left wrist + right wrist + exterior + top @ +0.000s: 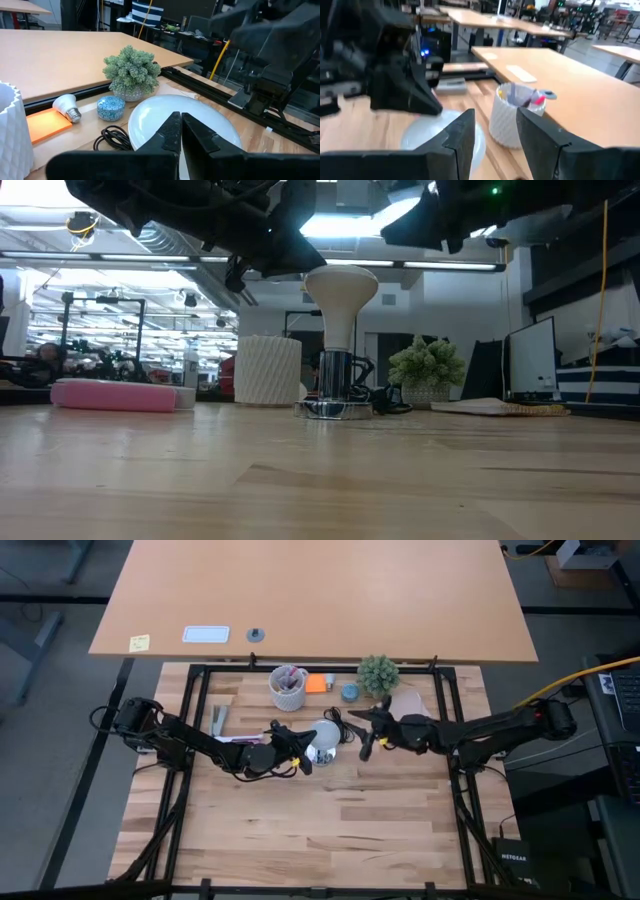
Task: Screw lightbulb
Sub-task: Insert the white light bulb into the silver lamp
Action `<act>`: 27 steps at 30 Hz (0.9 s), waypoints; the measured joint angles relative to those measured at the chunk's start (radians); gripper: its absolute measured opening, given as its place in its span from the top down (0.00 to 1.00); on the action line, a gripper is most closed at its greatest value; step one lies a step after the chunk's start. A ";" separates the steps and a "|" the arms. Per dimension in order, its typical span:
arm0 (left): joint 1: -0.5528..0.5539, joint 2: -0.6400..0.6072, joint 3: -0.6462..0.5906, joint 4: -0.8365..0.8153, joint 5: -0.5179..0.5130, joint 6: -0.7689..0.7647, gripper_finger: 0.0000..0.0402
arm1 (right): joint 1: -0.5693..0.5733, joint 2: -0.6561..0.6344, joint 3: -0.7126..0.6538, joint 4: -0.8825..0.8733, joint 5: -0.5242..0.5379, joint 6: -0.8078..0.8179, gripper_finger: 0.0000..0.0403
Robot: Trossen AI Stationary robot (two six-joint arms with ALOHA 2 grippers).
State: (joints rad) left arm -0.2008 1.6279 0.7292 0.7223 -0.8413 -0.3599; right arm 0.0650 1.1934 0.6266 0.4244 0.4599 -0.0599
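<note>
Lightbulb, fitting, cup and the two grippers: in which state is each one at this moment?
Lightbulb: upright, base down in the fitting, gripped by neither gripper.
Silvery fitting: standing on the table, lightbulb in it.
Left gripper: shut, close above the lightbulb.
Right gripper: open, empty, near the lightbulb.
White cup: upright, pens inside.
Small spare bulb: lying on its side.

Bright ceiling lights [330, 225] glare in the low view. The right wrist view is blurry. Shadows are soft.
</note>
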 joint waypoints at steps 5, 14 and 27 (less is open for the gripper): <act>0.000 0.000 0.000 0.000 0.000 0.000 0.99 | -0.001 0.001 0.000 -0.035 -0.007 -0.001 0.67; 0.000 0.000 0.000 0.000 0.000 0.000 0.99 | -0.067 0.022 0.000 -0.033 -0.151 -0.025 0.95; 0.000 0.000 0.000 0.000 0.000 0.000 0.99 | -0.118 0.120 0.000 -0.030 -0.252 -0.025 0.98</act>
State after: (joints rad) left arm -0.2008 1.6279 0.7292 0.7222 -0.8413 -0.3595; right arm -0.0528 1.3136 0.6270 0.3943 0.2077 -0.0845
